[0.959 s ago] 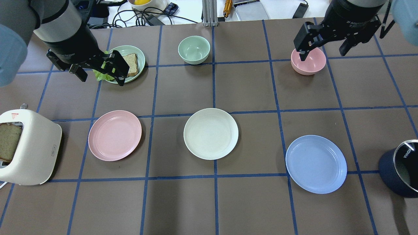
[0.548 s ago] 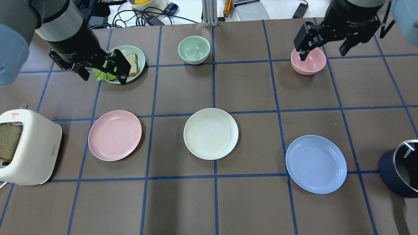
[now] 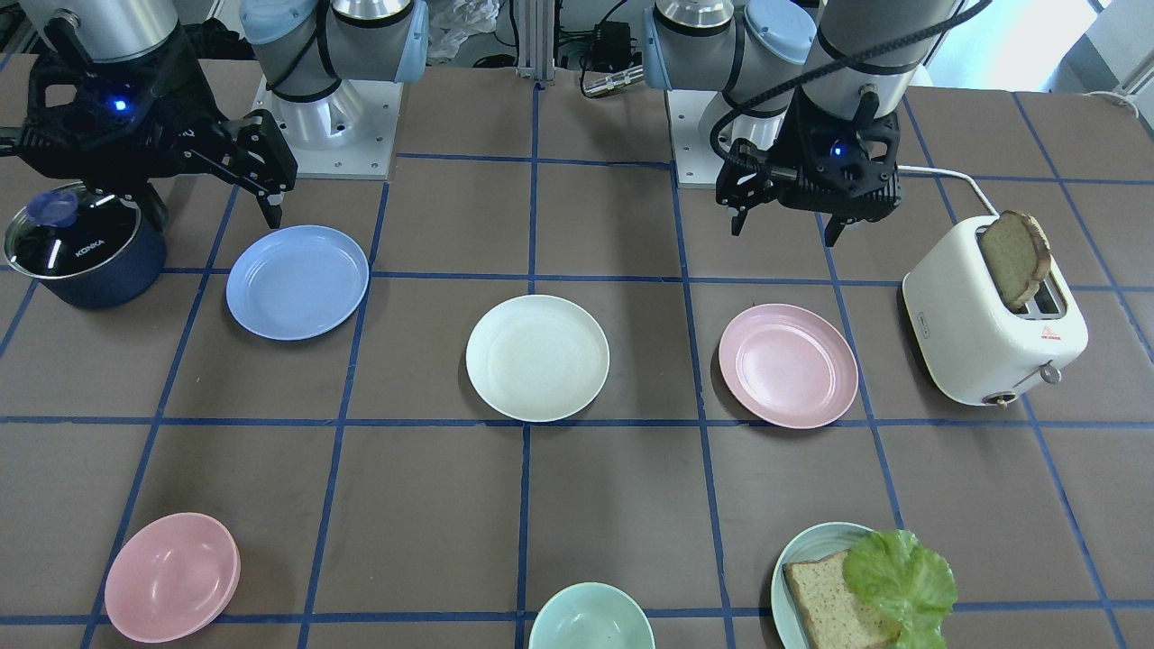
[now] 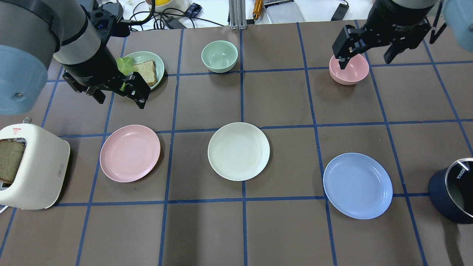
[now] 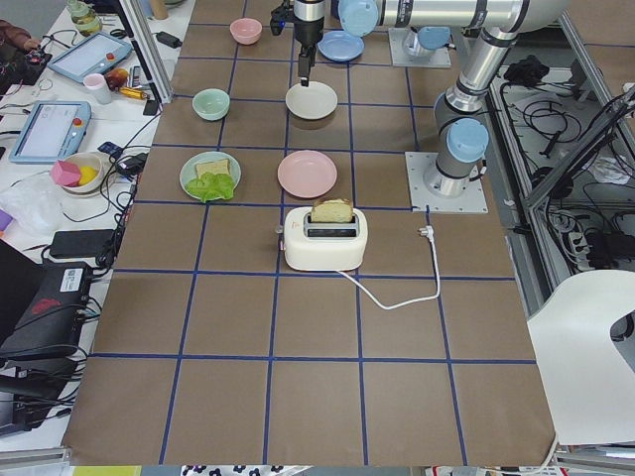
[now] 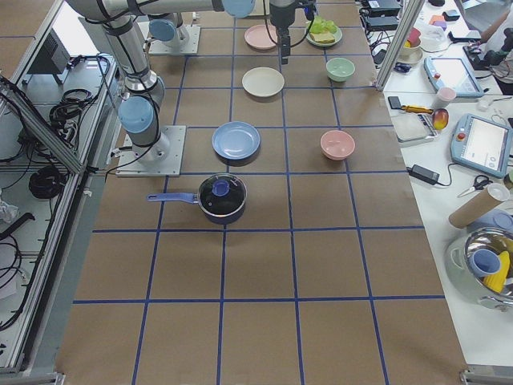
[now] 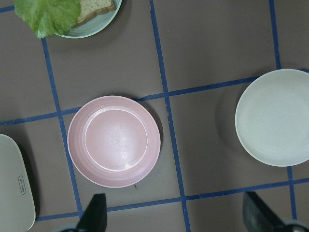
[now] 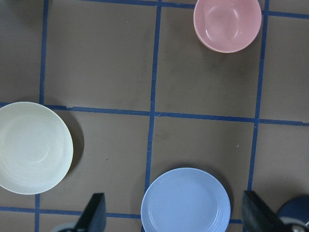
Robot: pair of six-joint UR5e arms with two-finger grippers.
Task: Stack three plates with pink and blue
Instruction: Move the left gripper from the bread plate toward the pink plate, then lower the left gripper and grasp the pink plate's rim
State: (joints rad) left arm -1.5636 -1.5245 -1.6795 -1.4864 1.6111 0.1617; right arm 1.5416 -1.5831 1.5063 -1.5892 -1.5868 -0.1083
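Observation:
Three plates lie apart in a row on the brown table: the pink plate [image 4: 130, 153] on the left, the cream plate [image 4: 238, 151] in the middle, the blue plate [image 4: 357, 186] on the right. My left gripper [image 4: 121, 99] is open and empty, in the air just beyond the pink plate; its wrist view shows the pink plate [image 7: 114, 141] between the spread fingers and the cream plate [image 7: 274, 117] at the right. My right gripper [image 4: 366, 62] is open and empty, high over the blue plate; its wrist view shows the blue plate [image 8: 185, 203] below.
A white toaster [image 4: 31, 166] with bread stands left of the pink plate. A teal plate with bread and lettuce [image 4: 146, 70] and a mint bowl [image 4: 219, 56] sit at the far side. A dark pot [image 4: 452, 192] stands at the right edge.
My left gripper has come down a little. The right arm and the plates have not moved.

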